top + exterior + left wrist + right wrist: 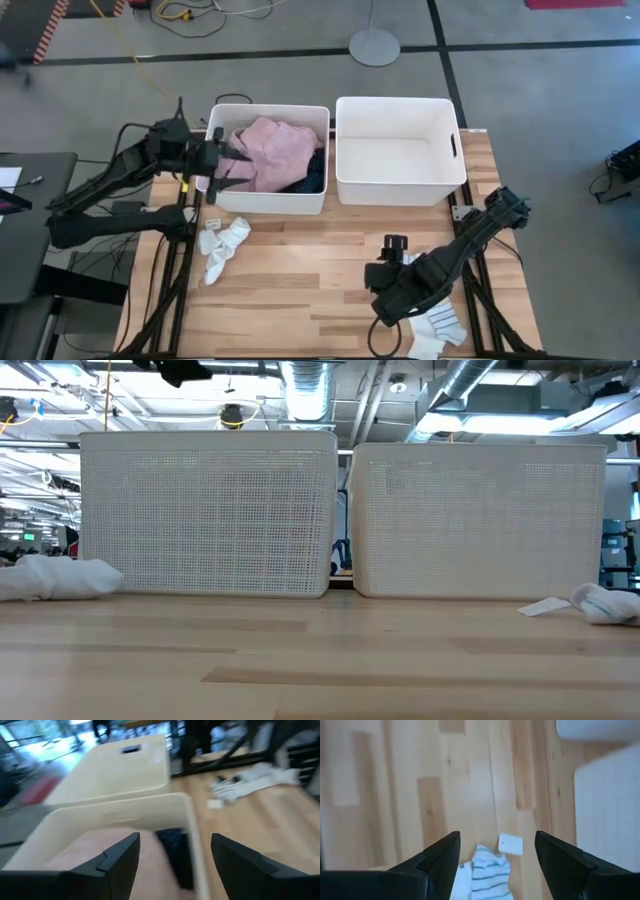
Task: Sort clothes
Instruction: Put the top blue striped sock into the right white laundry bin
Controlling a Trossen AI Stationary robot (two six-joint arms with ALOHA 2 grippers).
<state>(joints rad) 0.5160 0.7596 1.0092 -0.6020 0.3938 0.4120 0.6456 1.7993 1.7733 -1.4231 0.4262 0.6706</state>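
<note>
A pink shirt [275,145] lies on top of dark garments [312,178] in the left white bin [222,196]. My left gripper [232,165] is open above that bin's left end, over the pink shirt [85,860] and a black garment [175,855], touching nothing. My right gripper [396,241] is open above the table's right half, over a small striped sock [489,875] with a white tag [511,844]. White socks [222,245] lie in a heap on the table in front of the left bin. More white socks [442,328] lie at the near right.
The right white bin [350,185] stands beside the left one with nothing in it. In the low view both bins [210,510] fill the middle, with a white sock [60,578] at the left and another sock [606,603] at the right. Bare wood lies between the arms.
</note>
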